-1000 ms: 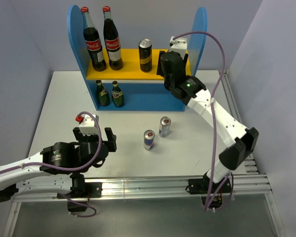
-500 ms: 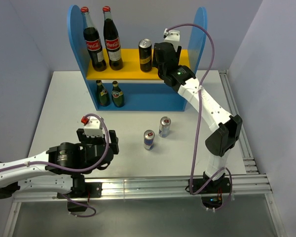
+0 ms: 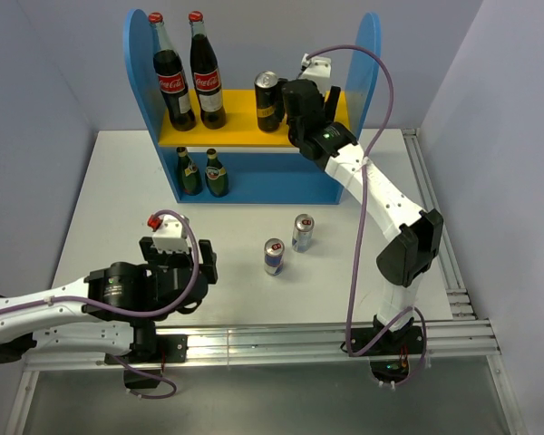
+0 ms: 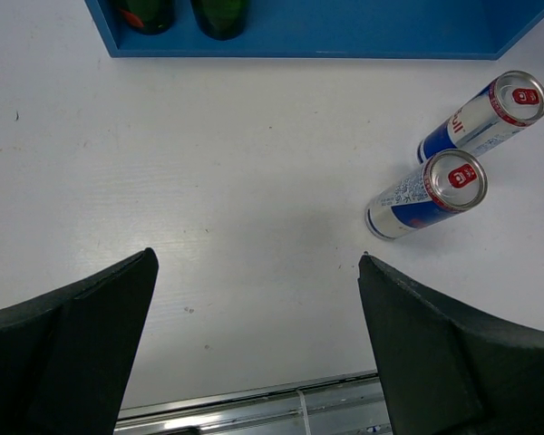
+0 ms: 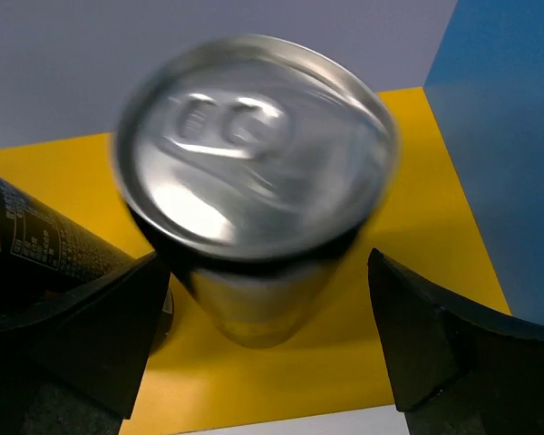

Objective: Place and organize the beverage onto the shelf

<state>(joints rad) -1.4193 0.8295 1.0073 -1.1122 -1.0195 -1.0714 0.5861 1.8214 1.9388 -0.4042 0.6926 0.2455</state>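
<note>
White table [image 3: 118, 181] carries a blue two-tier shelf [image 3: 272, 177]; on its yellow upper board [image 5: 426, 263], a tall dark metal can [image 5: 254, 181] stands between the right tool's [image 5: 265, 272] spread fingers, while the left tool [image 4: 258, 263] hangs spread over the table's near side.

Through my right wrist camera the tall dark can [image 5: 254, 154] was blurred; the second dark can [image 5: 36, 240] ran off the left edge.

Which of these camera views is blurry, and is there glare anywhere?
Right wrist: the can is smeared by blur, with bright glare on its lid. Left wrist: sharp, the two small cans crisp. Top view: evenly lit and in focus.
</note>
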